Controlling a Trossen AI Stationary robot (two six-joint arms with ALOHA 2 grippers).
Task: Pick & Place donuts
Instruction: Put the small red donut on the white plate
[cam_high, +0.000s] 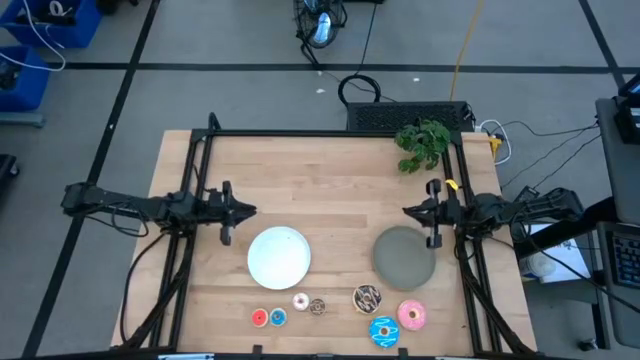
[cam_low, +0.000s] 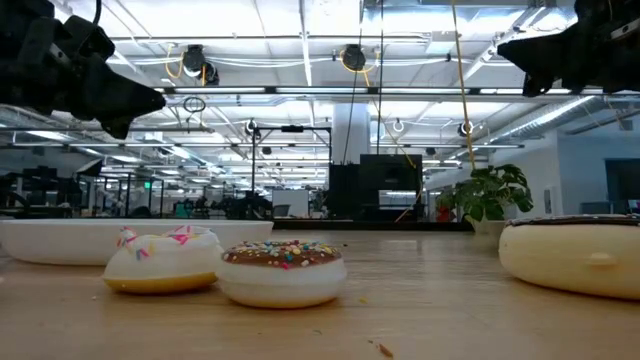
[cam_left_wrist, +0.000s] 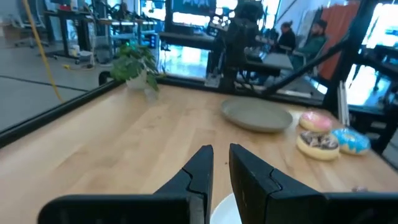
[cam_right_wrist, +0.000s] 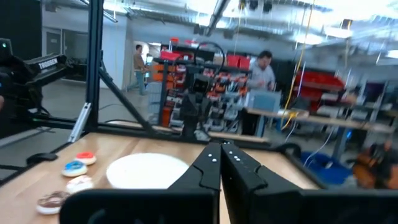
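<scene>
Several toy donuts lie along the near edge of the table: small red (cam_high: 260, 318), blue (cam_high: 278, 317), white (cam_high: 300, 302) and brown (cam_high: 318, 306) ones, and larger chocolate-sprinkled (cam_high: 367, 298), pink (cam_high: 411, 315) and blue (cam_high: 384, 331) ones. All rest flat on the wood. A white plate (cam_high: 279, 256) and a grey plate (cam_high: 404, 256) lie behind them, with nothing on them. My left gripper (cam_high: 250, 210) hovers at the table's left, slightly open and empty. My right gripper (cam_high: 406, 211) hovers at the right, above the grey plate's far side, shut and empty.
A potted plant (cam_high: 422, 145) stands at the far right corner. The black frame rails (cam_high: 320, 133) run along the far edge and both sides. People stand in the room beyond the table (cam_right_wrist: 261, 74). Bare wood lies between the two grippers.
</scene>
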